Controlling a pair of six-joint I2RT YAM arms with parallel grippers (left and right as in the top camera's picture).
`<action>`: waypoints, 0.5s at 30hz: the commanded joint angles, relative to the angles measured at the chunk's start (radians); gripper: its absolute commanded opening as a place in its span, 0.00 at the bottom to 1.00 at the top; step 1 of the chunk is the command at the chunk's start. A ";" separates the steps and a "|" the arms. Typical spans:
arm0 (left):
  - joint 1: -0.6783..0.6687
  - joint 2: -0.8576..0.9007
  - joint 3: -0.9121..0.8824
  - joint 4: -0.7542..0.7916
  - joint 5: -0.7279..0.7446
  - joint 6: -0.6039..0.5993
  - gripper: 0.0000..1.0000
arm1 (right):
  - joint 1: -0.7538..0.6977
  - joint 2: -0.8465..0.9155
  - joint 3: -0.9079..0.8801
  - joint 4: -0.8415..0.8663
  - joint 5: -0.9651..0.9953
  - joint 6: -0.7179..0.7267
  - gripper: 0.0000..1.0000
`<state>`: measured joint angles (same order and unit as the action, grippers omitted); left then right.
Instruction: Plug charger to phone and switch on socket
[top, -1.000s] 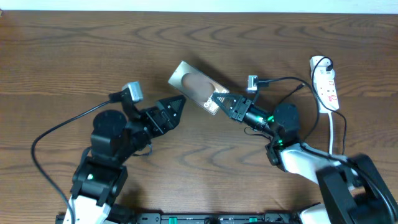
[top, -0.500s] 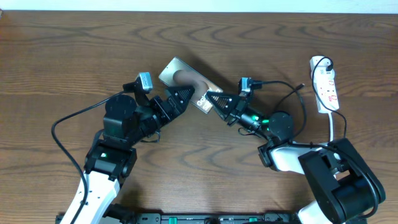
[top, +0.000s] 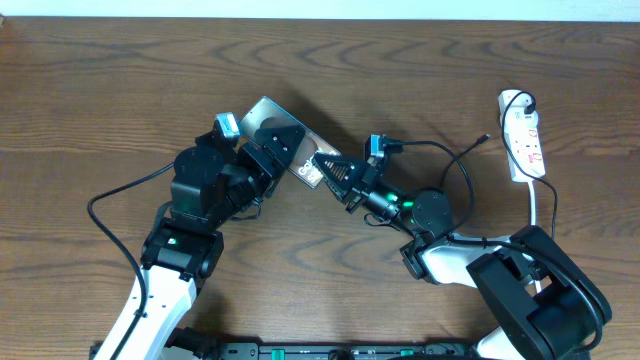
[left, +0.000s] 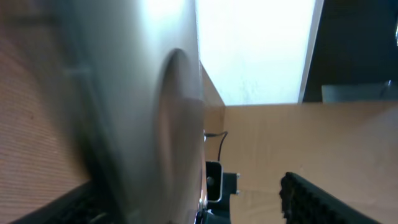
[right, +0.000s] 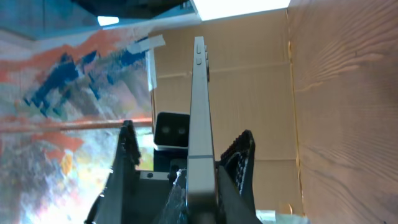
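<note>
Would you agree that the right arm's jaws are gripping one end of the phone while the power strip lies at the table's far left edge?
Not quite: the overhead view shows the power strip at the table's far right edge. The right gripper does hold one end of the phone.

Right wrist view: phone (right: 200, 124) seen edge-on, a thin pale slab running up the middle of the frame, small side buttons near its top. Right gripper (right: 186, 155) has one dark ridged finger on each side of the slab. Wooden table (right: 348, 93) fills the right side.
</note>
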<state>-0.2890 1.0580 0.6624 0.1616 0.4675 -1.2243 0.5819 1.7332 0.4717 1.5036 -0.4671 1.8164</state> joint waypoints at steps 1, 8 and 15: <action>0.001 -0.001 0.002 0.010 -0.050 -0.097 0.73 | 0.009 -0.007 0.018 -0.004 0.054 0.040 0.01; 0.001 -0.001 0.002 0.035 -0.070 -0.131 0.62 | 0.016 -0.007 0.018 -0.042 0.059 0.106 0.01; 0.001 0.000 0.002 0.035 -0.072 -0.114 0.54 | 0.061 -0.007 0.018 -0.037 0.065 0.187 0.01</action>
<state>-0.2890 1.0588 0.6621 0.1837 0.4084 -1.3468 0.6086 1.7336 0.4721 1.4521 -0.3920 1.9472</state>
